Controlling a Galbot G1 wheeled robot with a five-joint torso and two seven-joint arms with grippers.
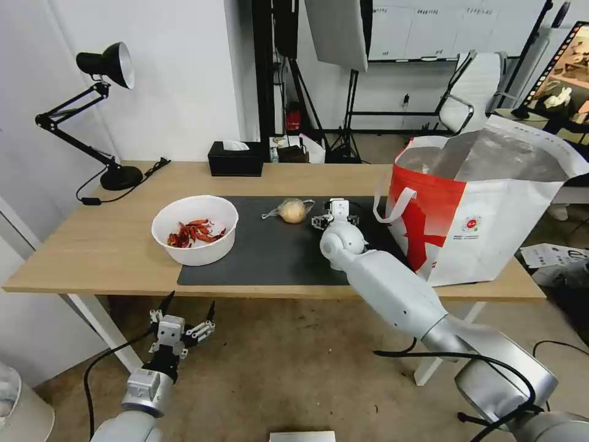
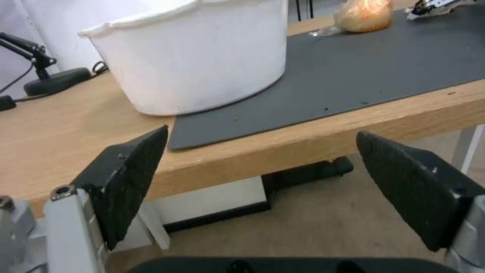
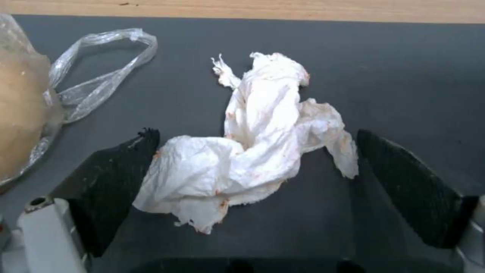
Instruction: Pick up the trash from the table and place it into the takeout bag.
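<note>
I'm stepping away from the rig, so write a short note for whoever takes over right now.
Right gripper: open, down on the dark mat, fingers straddling the crumpled tissue, not yet closed on it.
Left gripper: open, idle below the table's front edge, near the white bowl.
Things: bowl of chili shells on the mat's left edge; small clear bag with the yellowish lump just left of the right gripper; takeout bag open at the table's right end.
Done: can't tell what's inside the takeout bag.
Left: tissue, small bag, bowl.
</note>
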